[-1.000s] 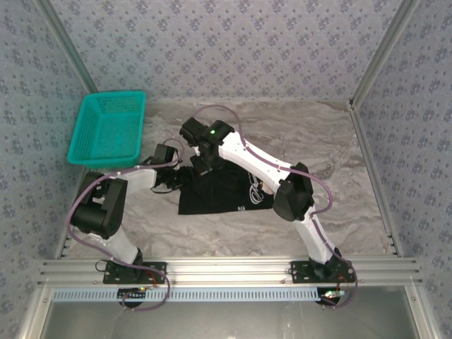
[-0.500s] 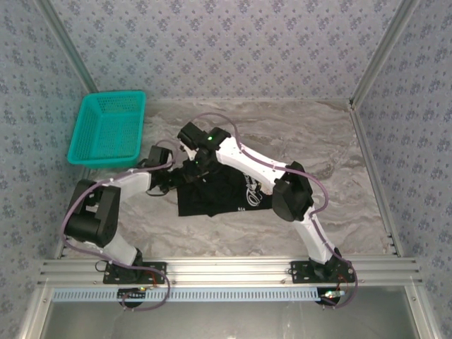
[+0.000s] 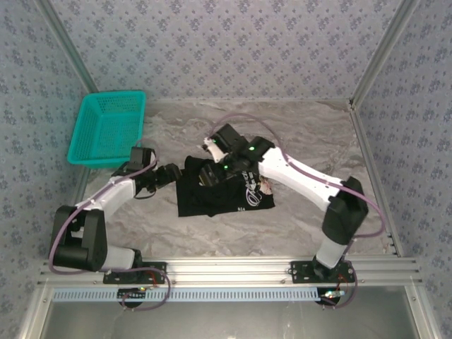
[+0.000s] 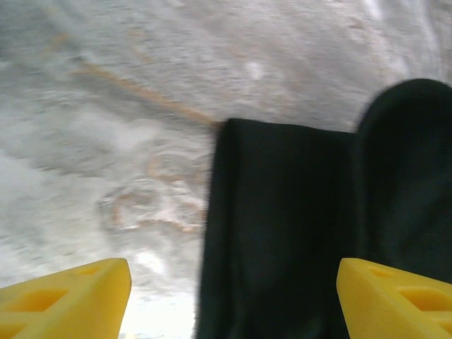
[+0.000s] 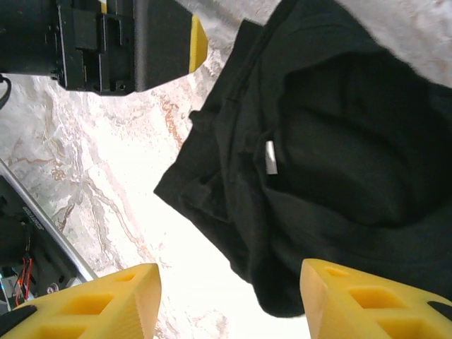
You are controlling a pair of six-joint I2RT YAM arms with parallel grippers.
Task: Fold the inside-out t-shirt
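Currently left claw (image 4: 233, 286) is wide open and empty at the inside-out t-shirt (image 3: 224, 194) left edge. Right claw (image 5: 229, 275) is open, empty, above it. Shirt lies mid-table (image 3: 318, 138).

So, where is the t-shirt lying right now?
In the top view the t-shirt lies mid-table, right of the teal basket, its left edge beside the left gripper.

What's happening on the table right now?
The black t-shirt lies bunched, not neatly folded, in the middle of the table. The left tool is open at the shirt's left edge, and the right tool is open just above the cloth. Nothing is gripped. The teal basket sits at far left.
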